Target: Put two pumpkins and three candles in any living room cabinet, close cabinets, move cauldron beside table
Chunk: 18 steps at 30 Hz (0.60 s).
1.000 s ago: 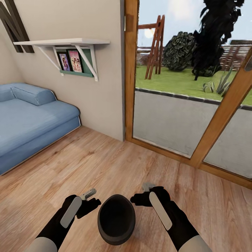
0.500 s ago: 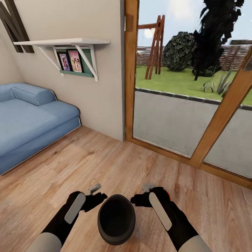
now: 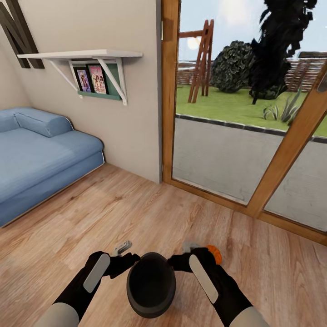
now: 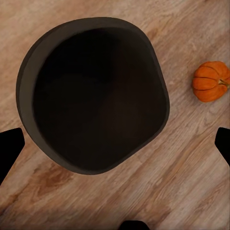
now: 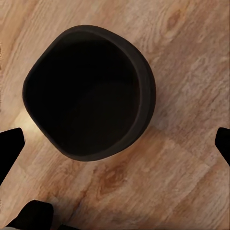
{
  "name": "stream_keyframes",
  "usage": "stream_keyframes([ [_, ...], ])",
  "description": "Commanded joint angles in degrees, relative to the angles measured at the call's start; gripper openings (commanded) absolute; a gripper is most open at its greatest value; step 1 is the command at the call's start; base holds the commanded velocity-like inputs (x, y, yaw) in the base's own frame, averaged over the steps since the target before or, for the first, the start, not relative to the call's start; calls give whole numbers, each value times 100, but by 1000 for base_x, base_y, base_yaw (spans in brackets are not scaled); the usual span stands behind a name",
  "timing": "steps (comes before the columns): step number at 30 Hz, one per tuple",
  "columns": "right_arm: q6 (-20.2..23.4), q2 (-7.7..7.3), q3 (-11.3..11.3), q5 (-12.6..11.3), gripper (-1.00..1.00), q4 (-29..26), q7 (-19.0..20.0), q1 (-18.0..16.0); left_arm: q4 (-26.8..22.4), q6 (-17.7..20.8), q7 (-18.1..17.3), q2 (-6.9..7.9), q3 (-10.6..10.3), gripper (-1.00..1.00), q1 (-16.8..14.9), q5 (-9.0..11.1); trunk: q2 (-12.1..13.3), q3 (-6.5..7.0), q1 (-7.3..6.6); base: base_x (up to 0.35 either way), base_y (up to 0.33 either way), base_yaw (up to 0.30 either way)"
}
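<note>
At the far left we see a blue sofa [image 3: 41, 154] against the wall, with a white shelf [image 3: 81, 55] above it holding a few framed pictures [image 3: 91, 79]. Down near us, our left gripper [image 3: 126, 256] hangs just left of the cauldron [image 3: 151, 284], level with its rim; in the left wrist view its dark fingertips [image 4: 10, 148] sit at opposite edges of the picture, so its jaws stand wide apart and hold nothing. The cauldron, a dark round pot with a black hollow inside, stands upright on the wooden floor [image 3: 136, 213] between our two arms, and both wrist cameras look straight down into its mouth. Our right gripper [image 3: 181, 258] hangs just right of the rim, and in the right wrist view its fingertips [image 5: 10, 151] are likewise spread to the picture's edges, apart and empty. Just right of that arm a small orange pumpkin [image 3: 214, 254] lies on the floor, partly hidden by the wrist; the left wrist view shows it near the cauldron but not touching it. Farther right, a wood-framed glass door [image 3: 254, 136] looks out on a lawn.
</note>
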Motion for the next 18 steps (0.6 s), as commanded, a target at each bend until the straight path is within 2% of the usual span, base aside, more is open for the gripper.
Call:
stream_keyframes([
  [1, -5, 13, 31, -57, 100, 18, -59, -4, -8, 7, 53, 2, -12, 100, -2, 58, -2, -5, -1, 0, 0, 0],
  [4, -63, 131, 153, -61, 100, 212, -60, -4, -8, 9, 53, 2, -12, 100, -2, 57, -2, -5, -1, 0, 0, 0],
  [7, -148, 310, 203, -54, 100, 331, -59, -10, -7, 10, 53, 15, -12, 100, -2, 49, -2, -5, -1, 21, 0, 0],
  [18, -167, 349, 216, -53, 100, 344, -59, -13, -7, 10, 53, 24, -12, 100, -2, 44, -2, -5, -1, 71, 30, 0],
])
